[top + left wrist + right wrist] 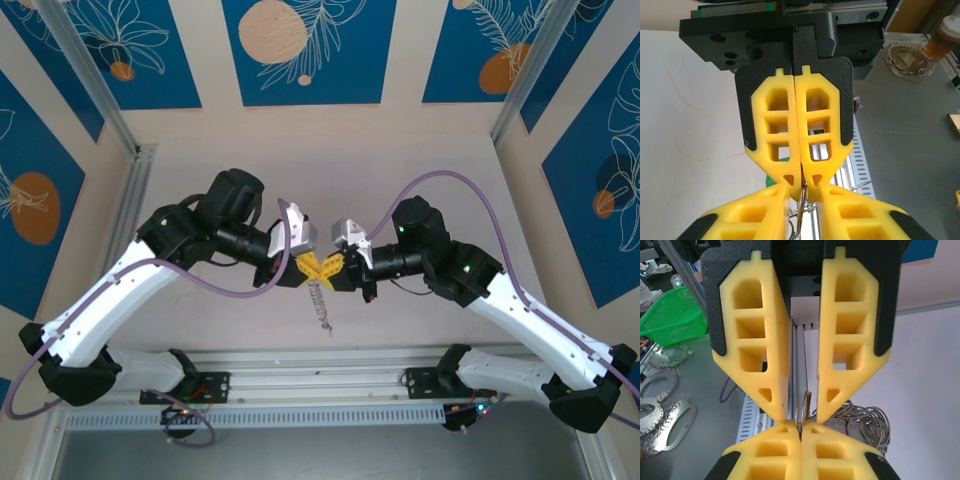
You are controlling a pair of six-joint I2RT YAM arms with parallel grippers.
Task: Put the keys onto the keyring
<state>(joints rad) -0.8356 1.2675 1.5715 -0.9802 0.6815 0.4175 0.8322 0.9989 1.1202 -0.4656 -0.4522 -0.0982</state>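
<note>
**Top external view: the left claw [311, 269] and right claw [330, 267] meet tip to tip, and the threading looks unfinished**

The keyring [803, 409], a thin metal ring seen edge-on, stands right where the two claws meet. In the right wrist view the right claw's own fingers are pressed together on the keyring's lower edge and grip it. The left claw faces it with its fingers a little apart, one on each side of the keyring, with a clear gap between them. I cannot tell whether either of the left claw's pads touches the metal.

Below the keyring a string of silvery pieces [321, 300] trails toward the near side of the table [330, 180]. Whether its end rests on the surface is unclear.

In the left wrist view a green patch [774, 169] peeks out just beside the keyring, behind a finger of the right claw. It may be the key, but too much of it is hidden to say.

By my reading, the keyring is lifted and held out for threading. Sliding a key onto it appears to be what is left.

The table is bare on every side of the keyring. The far wall and the side posts stand well apart from it. The closest edge is the metal rail [330, 372] on the near side, past the trailing string. The tight spot is the pinch itself, where four fingertips crowd the keyring, so any shift there probably has to be small.
</note>
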